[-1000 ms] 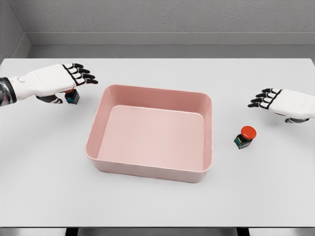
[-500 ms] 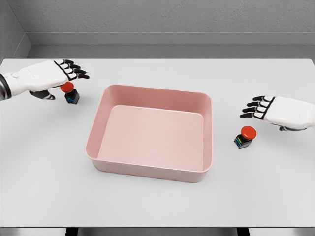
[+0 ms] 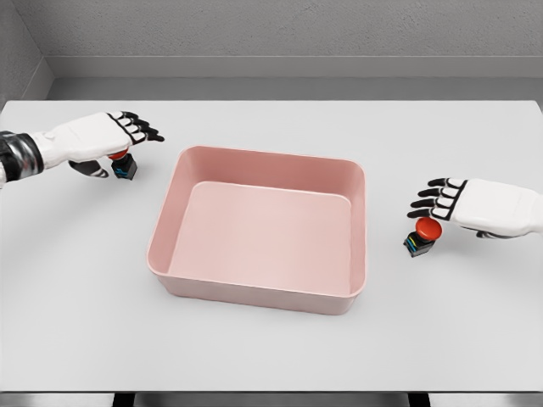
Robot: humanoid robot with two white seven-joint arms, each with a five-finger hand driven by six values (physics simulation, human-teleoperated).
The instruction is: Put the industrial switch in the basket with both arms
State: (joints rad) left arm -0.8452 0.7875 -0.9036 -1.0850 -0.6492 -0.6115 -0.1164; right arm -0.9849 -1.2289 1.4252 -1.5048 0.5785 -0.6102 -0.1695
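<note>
Two industrial switches, black boxes with red mushroom buttons, stand on the white table on either side of a pink basket [image 3: 361, 182]. The left switch [image 3: 124, 166] is half hidden under my left hand [image 3: 127, 136], whose fingers are spread over it without closing. The right switch [image 3: 422, 236] stands just right of the basket. My right hand [image 3: 434, 202] hovers directly above and behind it, fingers spread, holding nothing.
The basket is a wide, shallow tub with nothing inside. A grey wall runs along the table's far edge [image 3: 271, 101].
My right hand has moved down and left until it is over the right switch. My left hand has dipped back over the left switch, covering its button again.
</note>
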